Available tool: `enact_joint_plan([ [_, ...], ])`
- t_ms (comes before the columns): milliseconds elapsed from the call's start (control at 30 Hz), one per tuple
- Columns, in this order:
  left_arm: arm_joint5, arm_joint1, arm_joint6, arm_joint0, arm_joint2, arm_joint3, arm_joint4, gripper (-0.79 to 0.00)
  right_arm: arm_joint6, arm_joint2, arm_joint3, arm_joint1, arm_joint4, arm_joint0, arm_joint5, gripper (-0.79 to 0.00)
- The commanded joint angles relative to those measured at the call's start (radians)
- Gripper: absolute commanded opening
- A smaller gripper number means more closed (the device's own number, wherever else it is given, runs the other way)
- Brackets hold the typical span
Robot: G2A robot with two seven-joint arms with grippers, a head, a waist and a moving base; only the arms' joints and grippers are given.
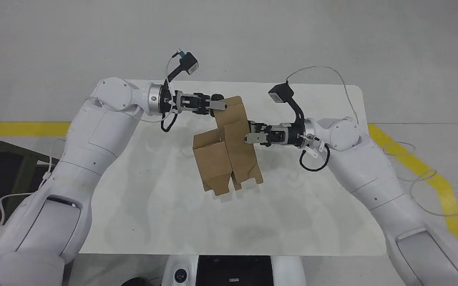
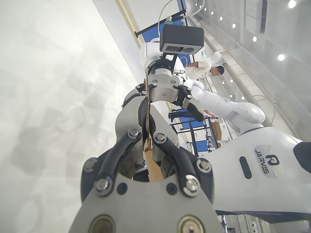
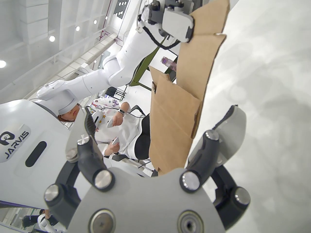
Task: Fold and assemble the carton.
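Note:
A brown carton (image 1: 225, 156), partly unfolded with its flaps loose, hangs above the middle of the white table (image 1: 136, 214). My left gripper (image 1: 218, 105) is shut on the carton's far upper flap; in the left wrist view the cardboard edge (image 2: 153, 168) runs between its closed fingers (image 2: 136, 115). My right gripper (image 1: 249, 138) stands open at the carton's right side. In the right wrist view a carton panel (image 3: 170, 112) lies between my right gripper's (image 3: 159, 111) spread fingers, touching neither. The left gripper (image 3: 189, 29) clamps the flap farther off.
The table's front half and left side (image 1: 122, 171) are bare. Its right edge (image 1: 361, 114) lies close behind the right arm. A yellow floor line (image 1: 28, 129) runs beside the table.

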Motion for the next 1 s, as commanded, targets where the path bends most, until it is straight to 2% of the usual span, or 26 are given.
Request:
enact_joint_plan([
  [0,0.004,0.0,-0.004,0.0,0.002,0.0,-0.01,-0.785,-0.009,-0.02,0.004,0.003,0.004,0.006,-0.009,-0.228],
  [33,0.007,-0.001,-0.006,0.0,0.003,-0.001,-0.016,-0.785,-0.014,-0.03,0.007,0.005,0.005,0.009,-0.014,-0.299],
  [67,0.008,0.0,-0.008,0.0,0.003,-0.001,-0.02,-0.785,-0.018,-0.04,0.011,0.007,0.005,0.013,-0.018,-0.409],
  [133,0.009,0.0,-0.009,0.0,0.003,0.001,-0.025,-0.785,-0.027,-0.059,0.015,0.011,0.009,0.02,-0.027,-0.456],
  [233,0.009,0.001,-0.009,0.0,0.003,-0.004,-0.028,-0.785,-0.035,-0.086,0.018,0.018,0.019,0.032,-0.035,-0.576],
  [267,0.01,0.002,-0.009,0.001,0.003,-0.007,-0.029,-0.785,-0.038,-0.094,0.019,0.02,0.024,0.035,-0.038,-0.659],
  [400,0.016,0.004,-0.016,0.003,0.003,-0.017,-0.036,-0.785,-0.051,-0.126,0.026,0.028,0.036,0.048,-0.051,-0.69],
  [500,0.018,0.005,-0.017,0.003,0.004,-0.022,-0.033,-0.785,-0.061,-0.149,0.029,0.033,0.047,0.057,-0.061,-0.785],
  [567,0.016,0.007,-0.016,0.003,0.005,-0.026,-0.029,-0.76,-0.068,-0.164,0.032,0.037,0.055,0.063,-0.068,-0.785],
  [600,0.016,0.008,-0.016,0.004,0.005,-0.027,-0.028,-0.606,-0.07,-0.171,0.033,0.039,0.059,0.066,-0.07,-0.785],
  [633,0.016,0.008,-0.015,0.004,0.005,-0.031,-0.029,-0.413,-0.073,-0.178,0.034,0.04,0.062,0.069,-0.073,-0.785],
  [667,0.016,0.009,-0.015,0.004,0.004,-0.032,-0.029,0.0,-0.076,-0.184,0.035,0.042,0.068,0.071,-0.076,-0.785],
  [767,0.005,0.012,-0.005,-0.004,-0.012,-0.009,-0.047,0.0,-0.091,-0.2,0.044,0.046,0.087,0.079,-0.091,-0.785],
  [967,-0.047,0.015,0.058,-0.042,-0.068,0.091,-0.062,0.0,-0.091,-0.21,0.079,0.05,0.144,0.095,-0.091,-0.785],
])
